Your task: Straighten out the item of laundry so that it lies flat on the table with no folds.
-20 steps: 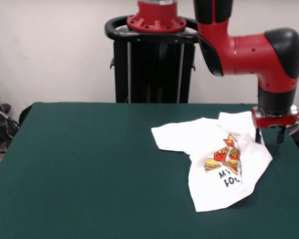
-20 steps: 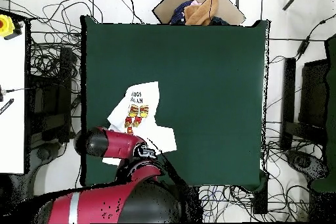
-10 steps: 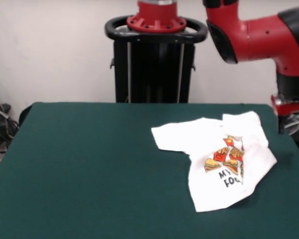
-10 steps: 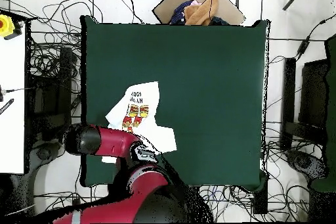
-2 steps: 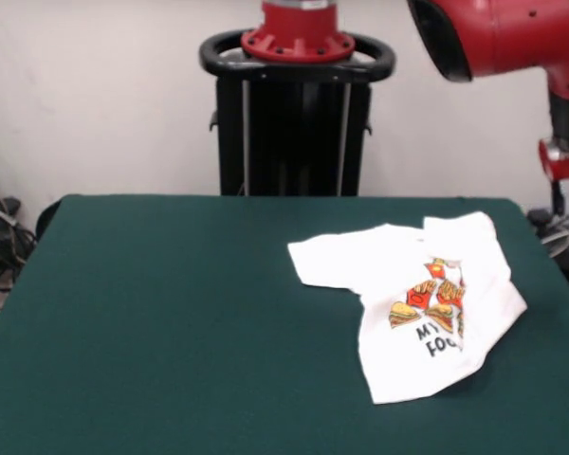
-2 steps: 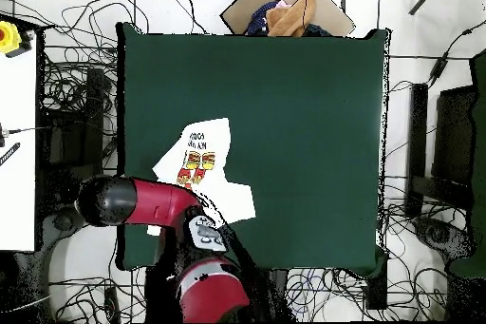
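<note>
Front camera raised across the table, facing the pedestal; overhead straight down; shared tabletop

Rumpled white T-shirt, print up, on the green table's right side, red arm above.

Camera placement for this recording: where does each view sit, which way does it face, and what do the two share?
Front view: across the table, angled down, facing the pedestal; the red arm shows at upper right.
Overhead view: above, looking straight down, base at the picture's bottom; the arm crosses the table's lower left edge.
Shared: the T-shirt, crumpled and folded, and the green table.
</note>
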Tool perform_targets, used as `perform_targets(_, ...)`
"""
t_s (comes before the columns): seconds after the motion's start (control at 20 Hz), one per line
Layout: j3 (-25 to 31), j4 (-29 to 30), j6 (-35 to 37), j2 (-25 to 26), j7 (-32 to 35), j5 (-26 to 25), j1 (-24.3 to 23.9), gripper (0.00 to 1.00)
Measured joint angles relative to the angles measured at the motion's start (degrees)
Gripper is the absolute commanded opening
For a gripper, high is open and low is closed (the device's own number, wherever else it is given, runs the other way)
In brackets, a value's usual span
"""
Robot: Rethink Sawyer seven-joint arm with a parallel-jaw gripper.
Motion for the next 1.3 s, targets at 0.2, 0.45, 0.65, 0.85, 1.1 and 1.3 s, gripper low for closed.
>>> perform_targets(0.2,-4.96,-0.75,4.28,-2.58,0.0,-1.6,2.81,1.0)
perform_targets(0.45,-12.97,-1.89,7.05,-3.88,0.0,-6.14,6.84,1.0)
perform_targets(0.65,-17.45,-1.93,7.11,-4.45,0.0,-9.19,7.48,1.0)
perform_targets(0.85,-20.72,-1.9,5.53,-3.74,0.0,-10.98,6.24,1.0)
perform_targets(1.1,-21.47,-1.89,-1.47,-1.19,0.0,-11.38,4.08,1.0)
perform_targets(1.3,-21.39,-1.88,-11.58,2.69,0.0,-12.45,1.31,1.0)
